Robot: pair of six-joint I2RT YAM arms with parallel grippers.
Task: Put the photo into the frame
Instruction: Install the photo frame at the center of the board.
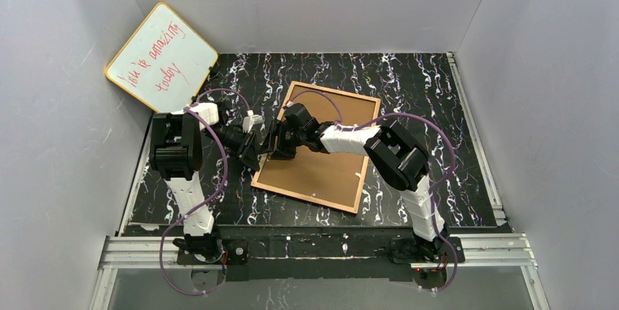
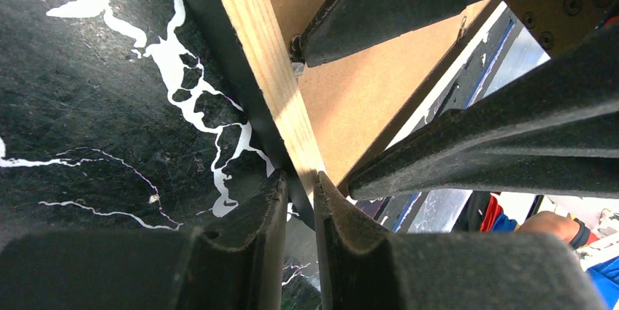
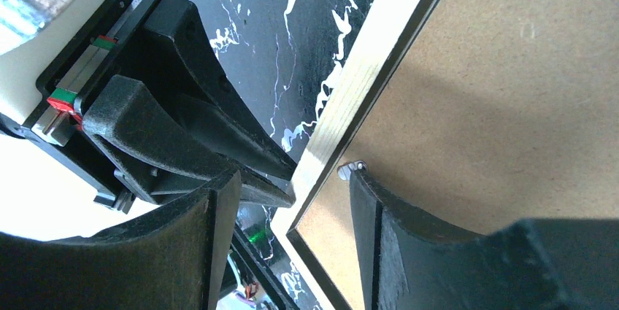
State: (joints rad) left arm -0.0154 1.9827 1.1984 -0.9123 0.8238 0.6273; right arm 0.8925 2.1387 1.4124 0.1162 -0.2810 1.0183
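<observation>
The frame (image 1: 306, 195) lies back side up on the black table, its light wood rail round the brown hardboard backing panel (image 1: 321, 168). The photo is hidden. My left gripper (image 1: 255, 153) is shut on the frame's left rail; in the left wrist view its jaws (image 2: 299, 182) pinch the wood rail (image 2: 263, 55). My right gripper (image 1: 281, 138) is open astride that same rail (image 3: 358, 84). One of its fingers (image 3: 409, 230) rests on the backing (image 3: 511, 91) by a small metal tab (image 3: 349, 170). The other hangs off the frame beside the left gripper's fingers (image 3: 219, 120).
A yellow-edged whiteboard (image 1: 162, 55) with red writing leans in the back left corner. Grey walls enclose the table on three sides. A metal rail (image 1: 314, 248) runs along the near edge at the arm bases.
</observation>
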